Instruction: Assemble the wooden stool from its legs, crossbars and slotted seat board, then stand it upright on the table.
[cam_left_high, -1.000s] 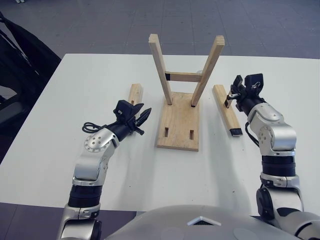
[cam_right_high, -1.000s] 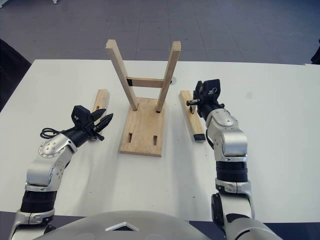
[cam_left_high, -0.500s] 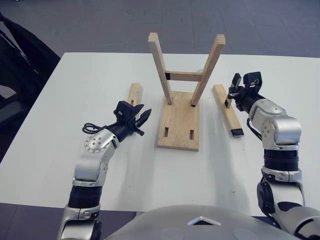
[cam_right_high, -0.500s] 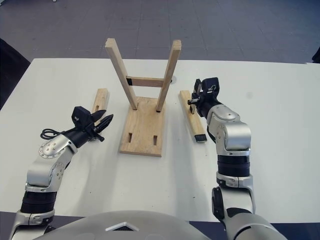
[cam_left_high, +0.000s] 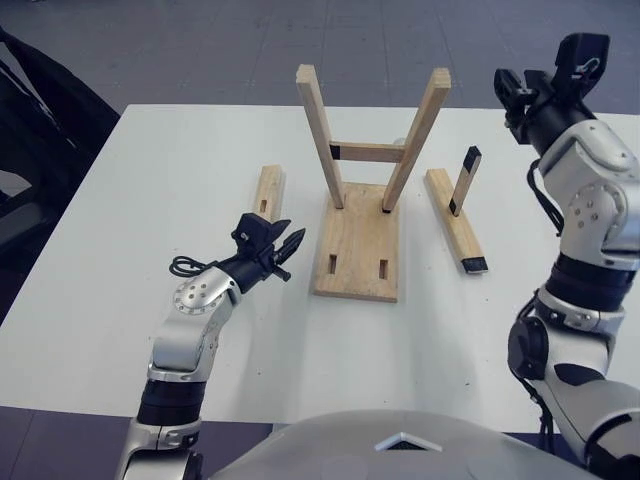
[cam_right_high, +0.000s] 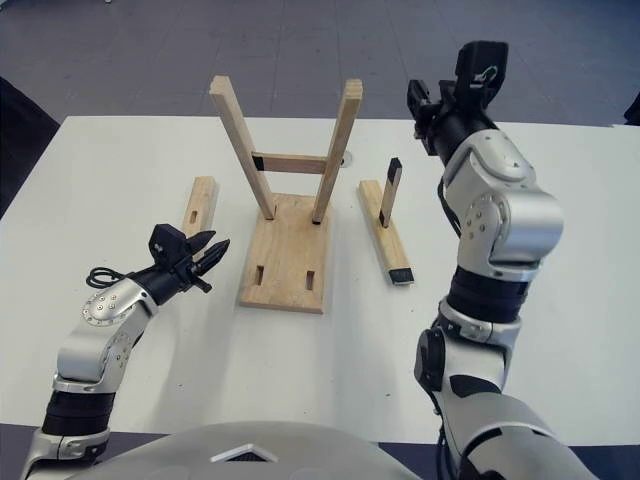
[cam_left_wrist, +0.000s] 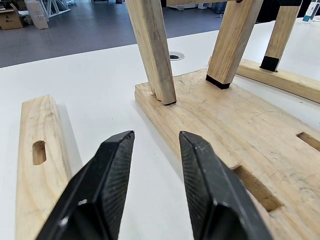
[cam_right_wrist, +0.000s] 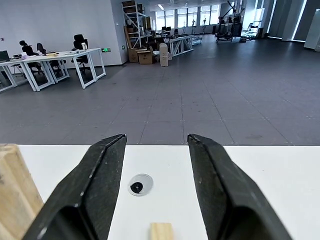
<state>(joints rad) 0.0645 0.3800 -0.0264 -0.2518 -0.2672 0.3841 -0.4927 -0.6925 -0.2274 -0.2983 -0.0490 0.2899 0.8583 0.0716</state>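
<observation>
Wooden seat board (cam_left_high: 355, 255), frame centre, far slots filled. Lower left: left gripper (cam_left_high: 283, 243), parted, empty, near loose leg (cam_left_high: 268, 190). Upper right: right gripper (cam_left_high: 545, 80), parted, empty. Recommended: grasp leg mid-length, mortise turned toward upright crossbar (cam_left_high: 463, 180).

left gripper (cam_left_wrist: 156, 137): black, with two tapered wedge fingers (cam_left_wrist: 112, 175) whose inner faces are finely ribbed
right gripper (cam_right_wrist: 156, 140): black, with two tapered wedge fingers (cam_right_wrist: 220, 190)
left arm (cam_left_high: 195, 320): rounded silver shells with black bands at the joints
round cap (cam_left_high: 190, 293): silver, behind the left gripper, ringed with small screws
left cable (cam_left_high: 183, 266): thin, black, looped just behind the left gripper
right arm (cam_left_high: 600, 190): bulky silver shells, black joint sections
right cable (cam_left_high: 540, 200): black, running along the shell behind the right gripper
</observation>
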